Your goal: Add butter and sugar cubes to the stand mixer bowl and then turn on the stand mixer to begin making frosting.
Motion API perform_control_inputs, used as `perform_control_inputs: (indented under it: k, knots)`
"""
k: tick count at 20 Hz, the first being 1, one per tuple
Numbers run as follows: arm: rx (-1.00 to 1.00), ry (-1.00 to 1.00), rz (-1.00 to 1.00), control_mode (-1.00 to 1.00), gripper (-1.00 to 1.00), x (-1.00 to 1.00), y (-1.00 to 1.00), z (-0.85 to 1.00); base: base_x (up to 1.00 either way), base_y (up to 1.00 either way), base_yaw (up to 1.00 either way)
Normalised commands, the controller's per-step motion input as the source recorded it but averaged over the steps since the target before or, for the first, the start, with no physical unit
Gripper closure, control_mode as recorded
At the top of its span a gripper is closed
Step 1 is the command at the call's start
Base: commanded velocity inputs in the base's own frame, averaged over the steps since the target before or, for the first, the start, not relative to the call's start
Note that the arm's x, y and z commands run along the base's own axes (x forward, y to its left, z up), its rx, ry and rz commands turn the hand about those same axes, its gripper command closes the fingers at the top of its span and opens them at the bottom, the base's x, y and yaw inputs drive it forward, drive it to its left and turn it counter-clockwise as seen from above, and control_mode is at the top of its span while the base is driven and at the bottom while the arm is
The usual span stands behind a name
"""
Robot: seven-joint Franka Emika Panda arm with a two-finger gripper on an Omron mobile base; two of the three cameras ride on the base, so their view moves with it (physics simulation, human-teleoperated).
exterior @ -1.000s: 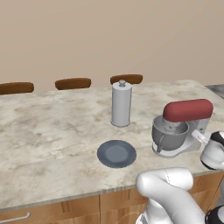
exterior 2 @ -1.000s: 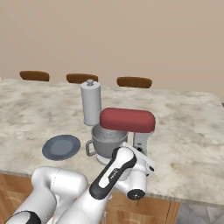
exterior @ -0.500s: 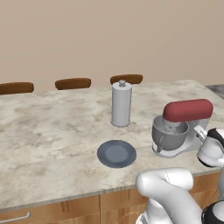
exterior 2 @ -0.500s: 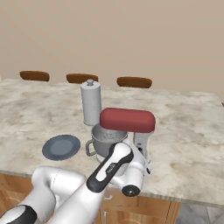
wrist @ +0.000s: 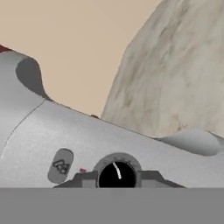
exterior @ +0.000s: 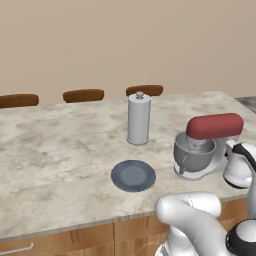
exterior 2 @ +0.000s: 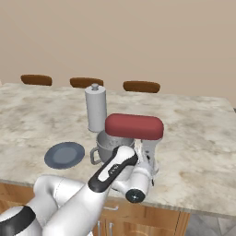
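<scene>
The stand mixer (exterior: pixel 215 126) (exterior 2: pixel 133 126), silver-grey with a dark red head, stands near the counter's front edge. Its grey bowl (exterior: pixel 196 155) (exterior 2: pixel 110 145) sits under the head. My gripper (exterior 2: pixel 146 162) presses against the mixer's right side column. In the hand view the two dark finger tips flank the round black dial (wrist: pixel 117 174) on the mixer body (wrist: pixel 131 144), and the gripper (wrist: pixel 117 178) looks shut on that dial. The dial's white pointer stands just left of upright. The butter and the sugar cubes are out of view.
A flat blue-grey plate (exterior: pixel 133 175) (exterior 2: pixel 64 155) lies left of the mixer. A tall grey canister (exterior: pixel 138 119) (exterior 2: pixel 96 108) stands behind it. Brown chair backs (exterior: pixel 83 95) line the counter's far edge. Wooden cabinet fronts (exterior: pixel 75 242) run below the near edge.
The hand has crept slightly up and in toward the mixer's side. The mixer, plate and canister stay where they were.
</scene>
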Motion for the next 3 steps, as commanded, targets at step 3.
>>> perform_control_inputs:
  k: [3]
  knots:
    - [0.25, 0.05, -0.08, -1.00, 1.00, 0.00, 0.07, -0.13, 0.00, 0.00, 0.00]
